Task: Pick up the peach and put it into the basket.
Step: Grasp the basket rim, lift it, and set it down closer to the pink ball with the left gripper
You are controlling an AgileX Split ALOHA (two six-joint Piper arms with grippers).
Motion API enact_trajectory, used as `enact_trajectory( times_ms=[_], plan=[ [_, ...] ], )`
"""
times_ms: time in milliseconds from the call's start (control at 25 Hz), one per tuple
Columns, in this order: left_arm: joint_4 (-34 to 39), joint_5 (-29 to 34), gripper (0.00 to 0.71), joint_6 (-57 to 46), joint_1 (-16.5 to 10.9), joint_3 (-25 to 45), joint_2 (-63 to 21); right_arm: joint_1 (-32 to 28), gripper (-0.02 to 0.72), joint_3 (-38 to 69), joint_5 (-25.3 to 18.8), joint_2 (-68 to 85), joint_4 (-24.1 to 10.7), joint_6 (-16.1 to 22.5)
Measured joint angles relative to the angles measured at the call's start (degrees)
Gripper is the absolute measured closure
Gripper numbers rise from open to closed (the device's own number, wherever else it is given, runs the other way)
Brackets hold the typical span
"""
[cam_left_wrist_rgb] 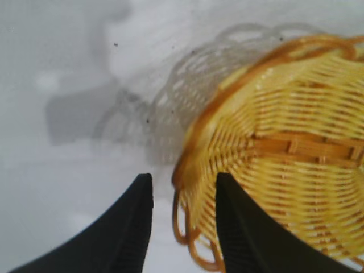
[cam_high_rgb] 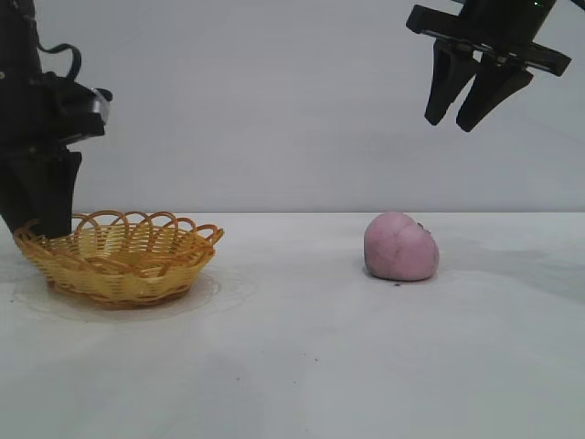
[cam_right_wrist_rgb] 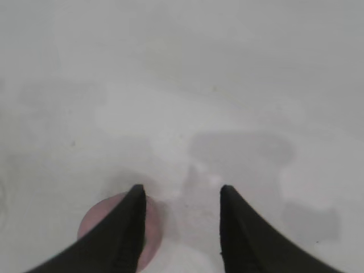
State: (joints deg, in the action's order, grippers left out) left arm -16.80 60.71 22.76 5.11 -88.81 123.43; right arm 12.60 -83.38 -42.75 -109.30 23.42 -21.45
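Note:
The pale pink peach [cam_high_rgb: 400,246] lies on the white table at centre right. In the right wrist view it [cam_right_wrist_rgb: 152,236] shows partly behind one finger. My right gripper [cam_high_rgb: 454,121] hangs open and empty high above the table, up and to the right of the peach; its jaws also show in the right wrist view [cam_right_wrist_rgb: 180,190]. The yellow-orange wicker basket [cam_high_rgb: 119,254] stands at the left and holds nothing. My left gripper [cam_left_wrist_rgb: 183,179] is open, low at the basket's far left rim [cam_left_wrist_rgb: 190,153], one finger over the basket, one outside it.
The white table [cam_high_rgb: 302,366] runs wide between basket and peach and in front of both. A plain grey wall stands behind. The left arm's dark body [cam_high_rgb: 41,128] stands at the left edge behind the basket.

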Motion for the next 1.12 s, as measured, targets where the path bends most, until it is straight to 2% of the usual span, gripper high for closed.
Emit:
enact_trajectory(
  times_ms=[160, 200, 280, 320, 440, 560, 640, 800, 920, 1120],
  plan=[
    [-1.95, -0.54, 0.644, 0.11, 0.0, 0.0, 1.76, 0.0, 0.422, 0.0, -0.11, 0.0, 0.0, 0.0],
    [-2.64, -0.52, 0.661, 0.11, 0.0, -0.13, 1.86, 0.0, 0.422, 0.0, -0.24, 0.0, 0.0, 0.0],
    [-5.1, -0.66, 0.648, -0.17, 0.0, -0.12, 1.86, 0.0, 0.422, 0.0, -0.45, 0.0, 0.0, 0.0],
    [-6.94, -0.66, 0.71, -0.3, 0.0, -0.12, 1.86, 0.0, 0.422, 0.0, -0.45, 0.0, 0.0, 0.0],
    [-15.35, -3.21, 0.71, -0.65, 0.0, 2.1, -0.23, 0.0, 0.422, 0.0, -0.88, 0.0, 0.0, -0.09],
    [-25.26, -9.68, 0.71, -0.52, 0.84, 8.7, -5.2, 0.0, 0.422, 0.0, -1.32, 0.0, 0.0, -0.23],
    [-32.0, -13.41, 0.71, 0.07, 2.64, 14.41, -9.0, 0.0, 0.422, 0.0, -1.32, 0.0, 0.0, -0.23],
    [-44.29, -20.72, 0.71, 3.36, 8.35, 26.27, -13.31, 0.0, 0.422, 0.0, -1.32, 0.0, 0.0, -0.23],
    [-48.3, -24.51, 0.71, 5.54, 11.04, 31.87, -13.54, 0.0, 0.422, 0.0, -1.32, 0.0, 0.0, -0.23],
    [-49.83, -26.88, 0.71, 5.16, 11.33, 34.7, -13.54, 0.0, 0.422, 0.0, -1.01, 0.0, 0.25, -0.23]
  ],
)
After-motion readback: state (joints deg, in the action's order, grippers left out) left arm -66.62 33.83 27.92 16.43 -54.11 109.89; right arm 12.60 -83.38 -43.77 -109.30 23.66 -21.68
